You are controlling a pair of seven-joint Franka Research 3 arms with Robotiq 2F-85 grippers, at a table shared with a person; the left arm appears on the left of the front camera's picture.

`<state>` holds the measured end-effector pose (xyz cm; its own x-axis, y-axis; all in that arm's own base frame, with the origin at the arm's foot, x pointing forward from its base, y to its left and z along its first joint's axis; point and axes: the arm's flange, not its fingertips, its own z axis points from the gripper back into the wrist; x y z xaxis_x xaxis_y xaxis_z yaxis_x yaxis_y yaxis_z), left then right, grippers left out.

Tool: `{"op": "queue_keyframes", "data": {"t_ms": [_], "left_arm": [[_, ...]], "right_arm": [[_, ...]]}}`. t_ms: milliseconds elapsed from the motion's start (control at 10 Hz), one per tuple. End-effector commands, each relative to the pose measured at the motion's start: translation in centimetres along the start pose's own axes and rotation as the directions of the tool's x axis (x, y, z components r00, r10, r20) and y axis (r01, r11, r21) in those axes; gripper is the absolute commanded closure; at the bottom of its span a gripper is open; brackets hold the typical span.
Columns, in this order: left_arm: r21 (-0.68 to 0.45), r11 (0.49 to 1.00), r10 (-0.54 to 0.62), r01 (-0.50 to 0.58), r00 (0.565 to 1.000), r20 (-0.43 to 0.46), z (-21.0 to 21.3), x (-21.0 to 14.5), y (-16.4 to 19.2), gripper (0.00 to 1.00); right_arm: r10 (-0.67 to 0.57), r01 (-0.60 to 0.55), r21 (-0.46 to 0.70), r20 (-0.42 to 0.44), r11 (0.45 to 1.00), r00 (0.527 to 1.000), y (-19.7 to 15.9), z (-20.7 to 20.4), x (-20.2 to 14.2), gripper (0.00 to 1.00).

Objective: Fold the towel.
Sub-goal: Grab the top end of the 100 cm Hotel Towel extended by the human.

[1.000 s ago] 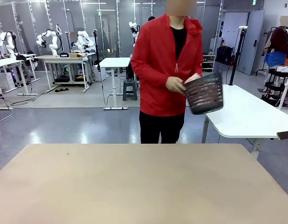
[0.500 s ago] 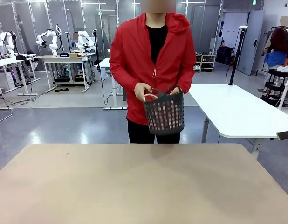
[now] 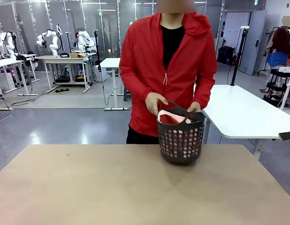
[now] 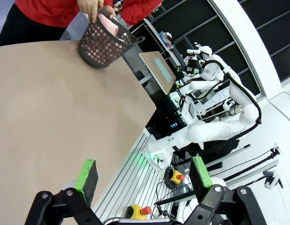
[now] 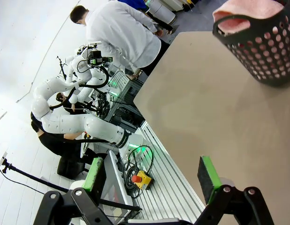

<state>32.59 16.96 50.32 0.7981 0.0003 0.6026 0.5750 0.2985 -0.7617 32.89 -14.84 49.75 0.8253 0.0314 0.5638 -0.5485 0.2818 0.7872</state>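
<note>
A person in a red jacket stands at the far side and holds a dark perforated basket [image 3: 181,140] by its rim with both hands, resting it on the tan table [image 3: 112,187]. Inside the basket the salmon-pink towel [image 3: 169,116] lies bunched up, peeking over the rim; the same towel [image 5: 250,10] shows in the right wrist view and the towel [image 4: 109,25] in the left wrist view. My left gripper [image 4: 144,175] is open with nothing between its green pads, well back from the basket [image 4: 102,41]. My right gripper [image 5: 153,175] is open and empty too, off the table's near edge.
A white table [image 3: 248,112] stands behind the person to the right. A person in a white shirt [image 5: 121,35] stands in the background, away from the table. Emergency-stop boxes [image 5: 139,179] and cables lie on the slatted metal base beside the table edge.
The person has stepped up to the table and lowered the basket with the towel onto its far edge. Neither gripper has changed.
</note>
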Motion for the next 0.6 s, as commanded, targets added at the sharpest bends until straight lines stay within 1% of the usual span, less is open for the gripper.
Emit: {"op": "queue_keyframes", "data": {"t_ms": [0,500], "left_arm": [[-0.017,1.000,-0.023,0.023,1.000,0.000,0.10,-0.06,0.08,0.00],[-0.017,1.000,-0.023,0.023,1.000,0.000,0.10,-0.06,0.08,0.00]], "right_arm": [[0.022,-0.022,0.016,0.008,1.000,1.000,-0.14,0.06,0.15,0.00],[0.022,-0.022,0.016,0.008,1.000,1.000,-0.14,0.06,0.15,0.00]]}}
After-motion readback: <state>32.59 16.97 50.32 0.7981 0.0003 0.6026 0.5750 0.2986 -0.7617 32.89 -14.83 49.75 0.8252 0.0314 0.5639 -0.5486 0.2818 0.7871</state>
